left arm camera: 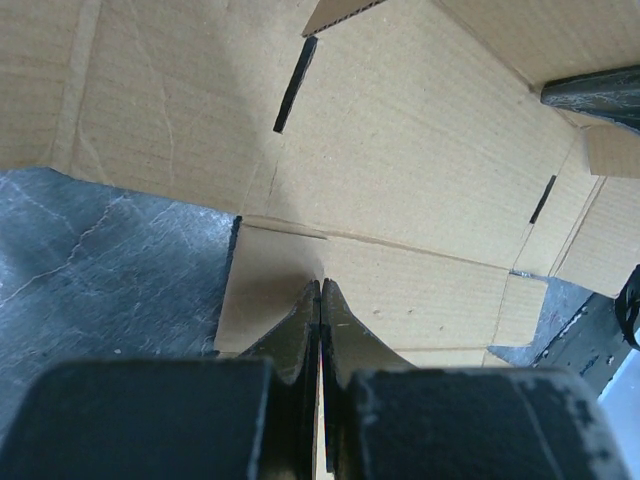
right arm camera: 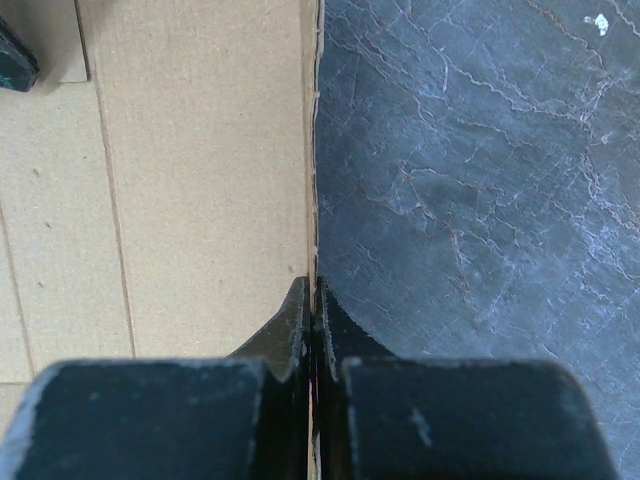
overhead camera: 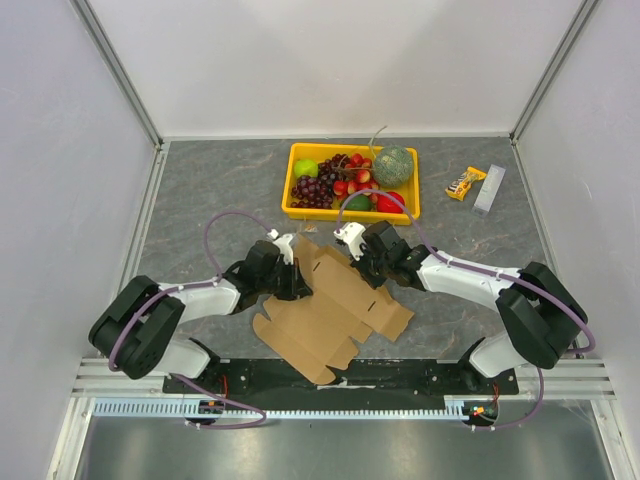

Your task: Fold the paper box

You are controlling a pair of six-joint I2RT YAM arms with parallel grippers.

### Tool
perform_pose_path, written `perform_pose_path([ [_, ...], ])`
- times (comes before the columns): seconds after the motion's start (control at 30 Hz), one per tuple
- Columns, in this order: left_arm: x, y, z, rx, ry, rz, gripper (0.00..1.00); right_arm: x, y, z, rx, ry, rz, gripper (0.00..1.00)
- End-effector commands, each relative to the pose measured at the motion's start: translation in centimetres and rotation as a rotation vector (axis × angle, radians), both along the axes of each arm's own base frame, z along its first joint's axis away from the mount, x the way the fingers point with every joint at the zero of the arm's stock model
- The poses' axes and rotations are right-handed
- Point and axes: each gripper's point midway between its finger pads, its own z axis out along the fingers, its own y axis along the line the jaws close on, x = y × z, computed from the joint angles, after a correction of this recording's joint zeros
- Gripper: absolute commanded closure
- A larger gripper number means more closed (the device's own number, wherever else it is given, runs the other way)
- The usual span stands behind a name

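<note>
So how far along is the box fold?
Done: both arms have their hold. The left gripper and the right gripper are each shut on an edge of the paper box.
In hand: the sheet is pinched at its far end.
Left: nearly all of it. In the top view the die-cut sheet lies spread open, with no walls formed.

paper box (left arm camera: 400, 130) cut off at frame top (left wrist), snack packet (overhead camera: 465, 184) print unreadable

Yellow fruit tray (overhead camera: 291, 190) — snack bar (overhead camera: 465, 183)
</note>
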Motion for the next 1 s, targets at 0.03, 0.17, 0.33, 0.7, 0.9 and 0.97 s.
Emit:
perform_pose_path([
  [0.03,1.3,-0.7,1.6,-0.018,-0.05,0.019,0.98,1.4,0.8,2.2,0.019,-0.076,0.015,1.0],
  [0.17,3.3,-1.0,4.8,0.005,-0.129,0.016,0.98,1.8,0.1,2.9,-0.001,-0.113,-0.002,1.0],
  [0.33,5.9,-1.2,10.1,-0.021,-0.246,0.035,0.98,1.9,-0.3,3.5,-0.032,-0.123,0.007,1.0],
  [0.7,12.6,7.7,15.3,-0.087,-0.314,0.358,0.98,0.3,0.2,5.6,0.026,-0.153,0.123,0.94],
  [0.9,14.3,10.0,14.2,-0.063,-0.274,0.433,0.98,-0.9,1.3,7.1,0.068,-0.138,0.22,1.0],
  [0.97,14.5,10.0,13.4,-0.055,-0.253,0.435,0.98,-1.3,1.6,7.5,0.081,-0.138,0.248,1.0],
])
